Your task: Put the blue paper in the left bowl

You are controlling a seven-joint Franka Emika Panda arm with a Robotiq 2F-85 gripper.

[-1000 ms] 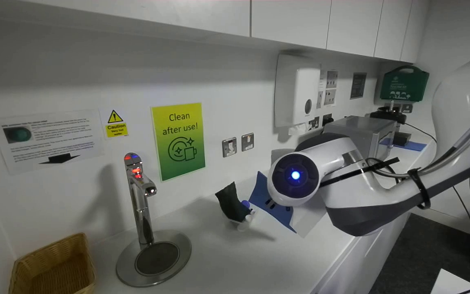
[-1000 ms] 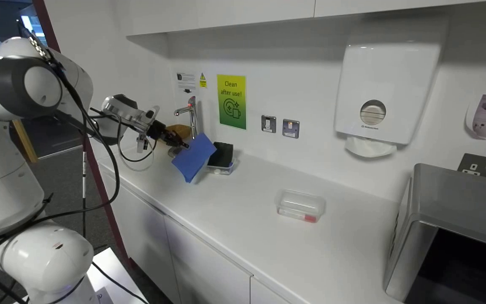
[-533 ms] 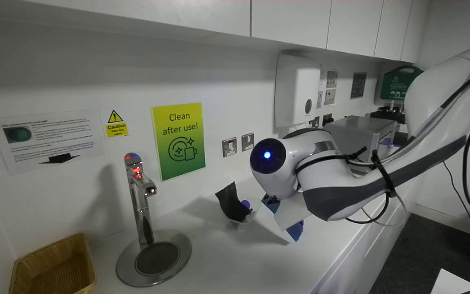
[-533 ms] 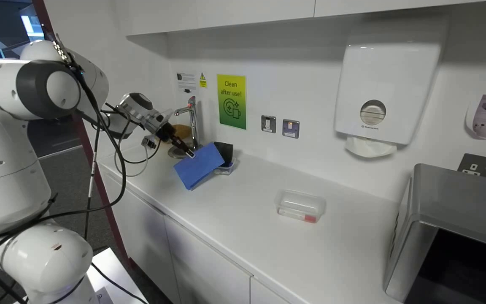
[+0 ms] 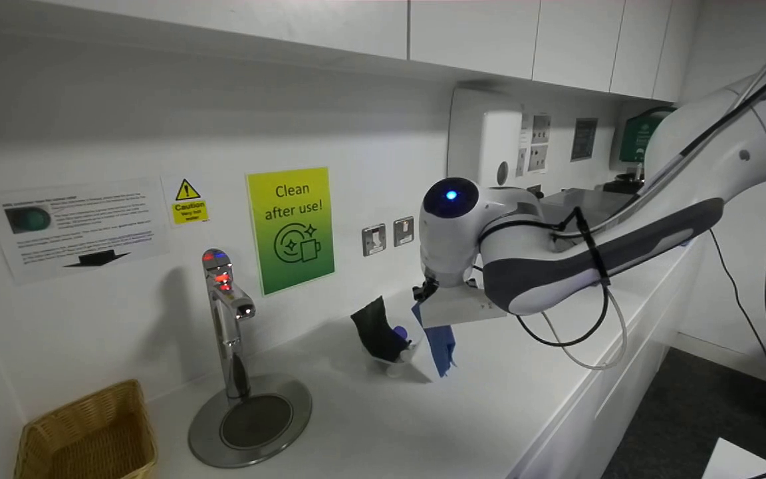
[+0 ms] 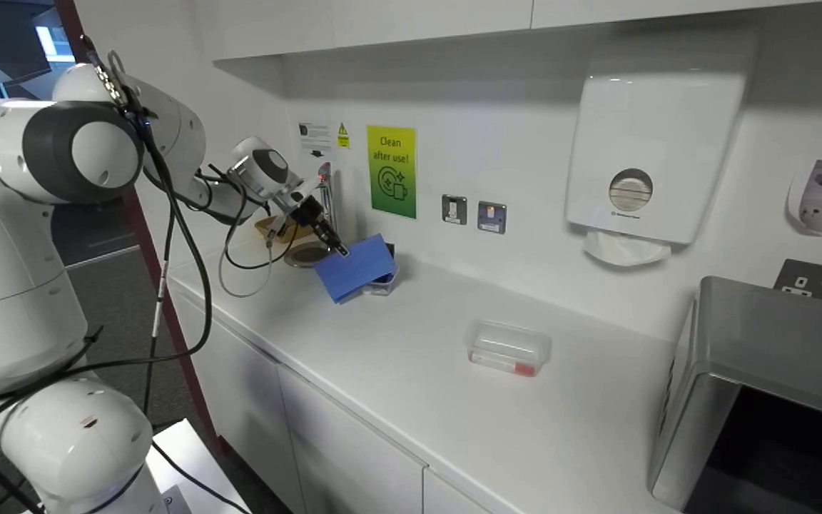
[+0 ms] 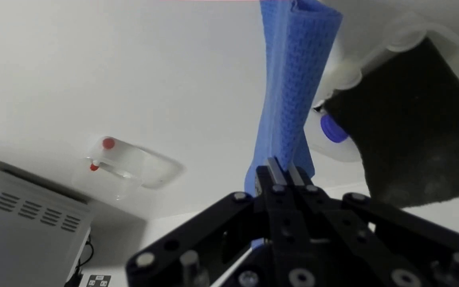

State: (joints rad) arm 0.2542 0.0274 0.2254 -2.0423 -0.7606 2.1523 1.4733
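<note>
In the wrist view my fingers (image 7: 276, 172) pinch the blue paper (image 7: 293, 75) just right of centre, its long axis running up the frame, folded end toward the top edge.

I read "Clean after use!" on the poster (image 5: 292, 229) — "Caution Very hot water" on the sign (image 5: 190, 209) — the notice (image 5: 80, 228) is mostly blurred.

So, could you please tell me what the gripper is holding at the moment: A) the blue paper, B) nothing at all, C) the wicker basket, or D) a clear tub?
A, since the wrist view shows the gripper closed on the blue paper.
</note>
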